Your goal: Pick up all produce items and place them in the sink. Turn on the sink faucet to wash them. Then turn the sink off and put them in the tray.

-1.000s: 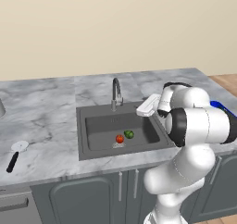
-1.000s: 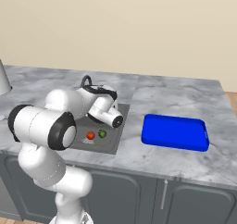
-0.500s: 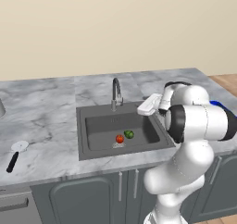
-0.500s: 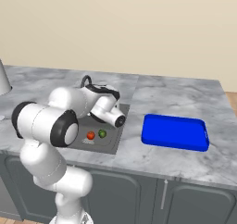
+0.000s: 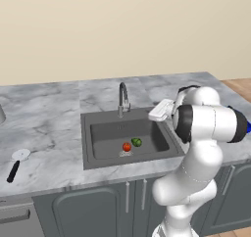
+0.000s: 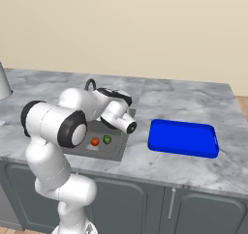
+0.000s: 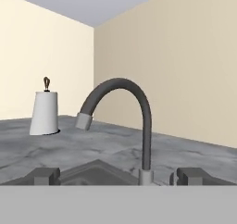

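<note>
Landmark: the square dark grey recessed sink basin [image 5: 128,138], set in the grey marble counter [image 5: 44,108].

The two produce items lie on the basin floor, toward its front edge. The small round red-orange item [image 5: 126,147] sits just left of the small round green item [image 5: 137,142]; they are close together, and whether they touch cannot be told. From the right base camera the same pair shows as red-orange [image 6: 95,141] and green [image 6: 107,139], not hidden by the arm.

The slim grey metal gooseneck faucet [image 5: 122,98] stands at the basin's rear rim, its spout curving up and over toward the basin. No water is visible from the spout.

The two-finger gripper [image 7: 118,176] is level with the base of the faucet and faces it from the basin's right side; the hand camera looks straight at the curved spout [image 7: 121,108]. The two dark fingertips [image 7: 45,175] stand wide apart, one on either side of the faucet stem, with nothing between them.

The flat bright blue rectangular tray [image 6: 183,138] rests on the counter to the right of the basin, well apart from it.

Left of the basin, near the counter's front edge, lies a black-handled utensil with a round white head [image 5: 16,162]. Farther left, a white paper-towel roll on an upright holder [image 7: 45,111] stands on the counter.
</note>
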Available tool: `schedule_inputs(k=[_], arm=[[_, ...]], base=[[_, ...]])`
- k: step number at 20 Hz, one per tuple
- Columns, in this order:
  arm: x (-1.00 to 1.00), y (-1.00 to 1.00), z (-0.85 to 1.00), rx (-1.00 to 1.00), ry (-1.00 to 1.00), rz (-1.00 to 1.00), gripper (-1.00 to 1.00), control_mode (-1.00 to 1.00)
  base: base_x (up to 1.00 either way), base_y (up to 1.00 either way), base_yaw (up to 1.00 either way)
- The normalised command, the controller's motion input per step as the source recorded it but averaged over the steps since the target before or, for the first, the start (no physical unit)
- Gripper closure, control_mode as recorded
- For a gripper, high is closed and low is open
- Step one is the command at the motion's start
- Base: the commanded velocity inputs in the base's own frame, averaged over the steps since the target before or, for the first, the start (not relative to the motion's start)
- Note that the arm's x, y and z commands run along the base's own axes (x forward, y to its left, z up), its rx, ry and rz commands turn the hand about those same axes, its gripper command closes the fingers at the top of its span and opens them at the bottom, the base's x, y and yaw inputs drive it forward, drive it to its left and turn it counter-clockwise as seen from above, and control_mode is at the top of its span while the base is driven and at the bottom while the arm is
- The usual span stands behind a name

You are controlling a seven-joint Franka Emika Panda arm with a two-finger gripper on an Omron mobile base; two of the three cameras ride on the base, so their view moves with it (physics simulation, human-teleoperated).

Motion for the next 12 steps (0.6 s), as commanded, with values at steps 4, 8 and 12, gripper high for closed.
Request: schedule_inputs(k=[4,8,12], arm=[[0.01,-0.31,-0.09,0.06,0.00,0.00,-1.00,-1.00],[0.09,-0.23,-0.18,0.05,0.00,0.00,-1.00,-1.00],[0.16,-0.09,-0.22,0.02,0.00,0.01,-1.00,-1.00]], base=[[0.00,0.00,0.00],[0.00,0.00,0.00],[0.00,0.00,0.00]])
